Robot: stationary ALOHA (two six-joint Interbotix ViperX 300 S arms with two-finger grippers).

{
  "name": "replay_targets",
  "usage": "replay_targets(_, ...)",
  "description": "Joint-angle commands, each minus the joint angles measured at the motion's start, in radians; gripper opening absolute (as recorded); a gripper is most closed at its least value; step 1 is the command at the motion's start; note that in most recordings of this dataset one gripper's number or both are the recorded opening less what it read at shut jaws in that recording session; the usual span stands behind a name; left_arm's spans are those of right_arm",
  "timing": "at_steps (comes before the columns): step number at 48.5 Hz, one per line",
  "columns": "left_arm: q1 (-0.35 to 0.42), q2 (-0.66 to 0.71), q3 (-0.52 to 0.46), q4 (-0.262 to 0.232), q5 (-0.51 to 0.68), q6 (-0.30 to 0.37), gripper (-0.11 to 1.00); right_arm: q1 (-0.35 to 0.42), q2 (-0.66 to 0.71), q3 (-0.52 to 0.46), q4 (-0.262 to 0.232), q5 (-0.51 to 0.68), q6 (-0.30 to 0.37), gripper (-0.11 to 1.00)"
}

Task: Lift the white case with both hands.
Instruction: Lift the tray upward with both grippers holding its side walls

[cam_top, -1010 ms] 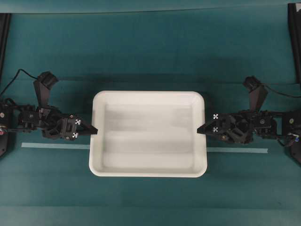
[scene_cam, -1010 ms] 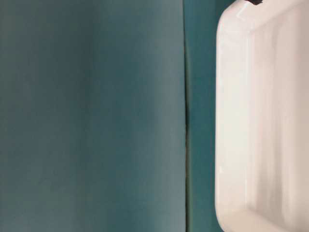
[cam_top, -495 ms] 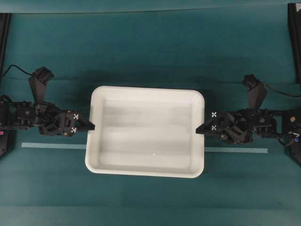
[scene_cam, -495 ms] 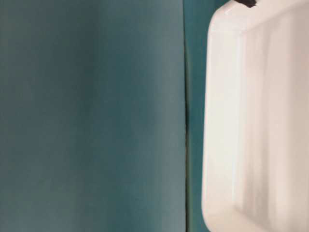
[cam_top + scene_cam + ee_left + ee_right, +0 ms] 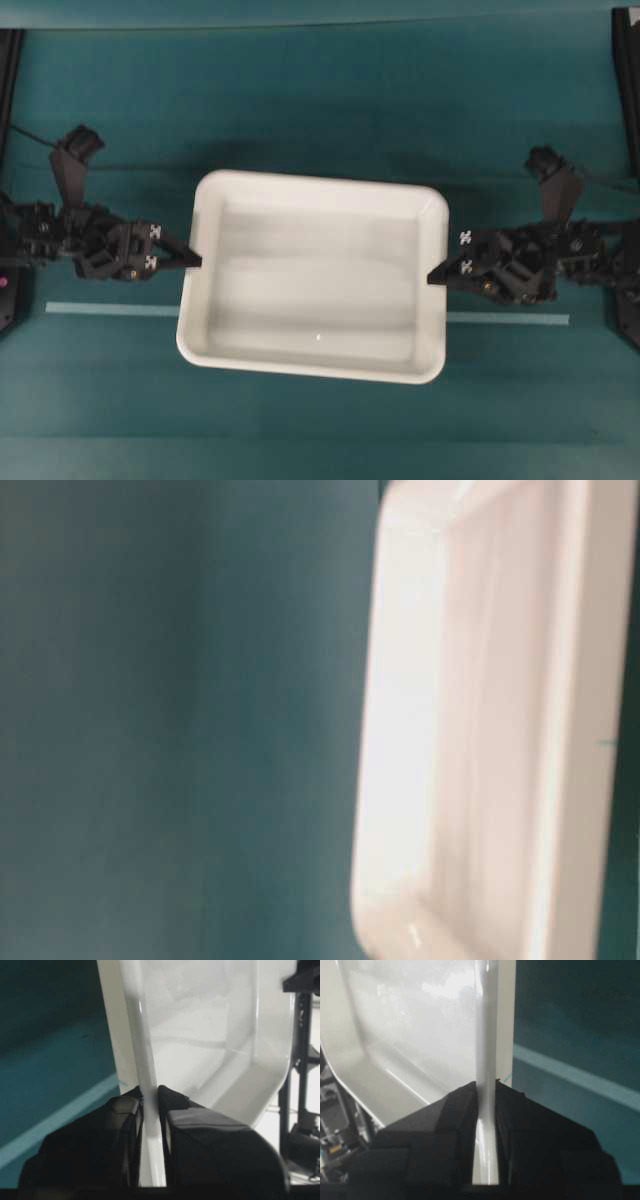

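Case (image 5: 315, 275) pinched at both short rims — my left pincer (image 5: 192, 260) and right pincer (image 5: 434, 276) each clamped on it, above the tabletop (image 5: 320, 100) — lift underway, a little height left.

White case (image 5: 315, 275) between both grippers, above tape strip (image 5: 110, 309)

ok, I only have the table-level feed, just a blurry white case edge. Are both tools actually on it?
Observer: Yes. Left wrist view shows the left tool pinching the white case rim between its fingers.
Operator: And the right?
Observer: Same: the right tool is clamped on the opposite rim.
Operator: Is the case level?
Observer: Overhead, it sits slightly skewed to the pale tape strip on the table.
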Motion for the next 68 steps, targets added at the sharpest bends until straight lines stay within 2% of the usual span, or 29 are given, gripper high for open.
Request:
replay_targets(1, -0.014, -0.035, -0.067, 0.005, 0.046, 0.002, 0.09, -0.015, -0.052, -0.057, -0.003, 0.064, -0.006, 0.11)
replay_targets(16, -0.012, -0.167, -0.104, 0.005, 0.14, -0.003, 0.09, -0.055, -0.25, -0.118, -0.04, 0.302, -0.003, 0.1)
replay_targets(22, -0.014, -0.207, -0.127, 0.003, 0.189, -0.043, 0.07, -0.055, -0.29, -0.15, -0.041, 0.371, -0.003, 0.11)
replay_targets(32, -0.032, -0.244, -0.164, 0.005, 0.207, -0.071, 0.07, -0.055, -0.298, -0.186, -0.041, 0.407, -0.002, 0.11)
replay_targets(47, -0.043, -0.252, -0.255, 0.005, 0.242, -0.072, 0.07, -0.055, -0.321, -0.265, -0.041, 0.428, -0.002, 0.11)
replay_targets(68, -0.051, -0.318, -0.344, 0.005, 0.342, -0.074, 0.07, -0.055, -0.37, -0.407, -0.041, 0.583, 0.0, 0.1)
